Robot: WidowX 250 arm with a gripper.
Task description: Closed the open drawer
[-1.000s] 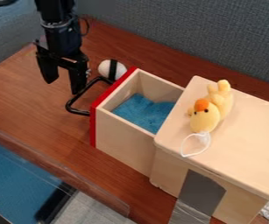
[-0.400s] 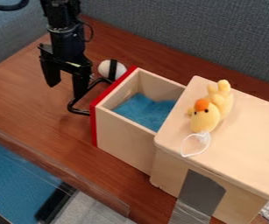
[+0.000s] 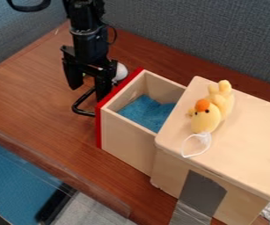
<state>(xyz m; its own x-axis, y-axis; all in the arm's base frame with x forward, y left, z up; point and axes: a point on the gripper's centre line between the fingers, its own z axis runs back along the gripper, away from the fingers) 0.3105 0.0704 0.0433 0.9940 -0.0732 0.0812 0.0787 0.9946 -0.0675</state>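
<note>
Wooden drawer [image 3: 125, 143] just left of frame center: pale box, red front panel [image 3: 99, 128], looped black handle [image 3: 83, 112], upright, standing open toward the left.

White object [image 3: 122, 72] partly behind claw [image 3: 88, 92]

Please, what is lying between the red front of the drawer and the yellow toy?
In the camera view, the open drawer with a blue cloth inside, then a bare strip of cabinet top.
</note>
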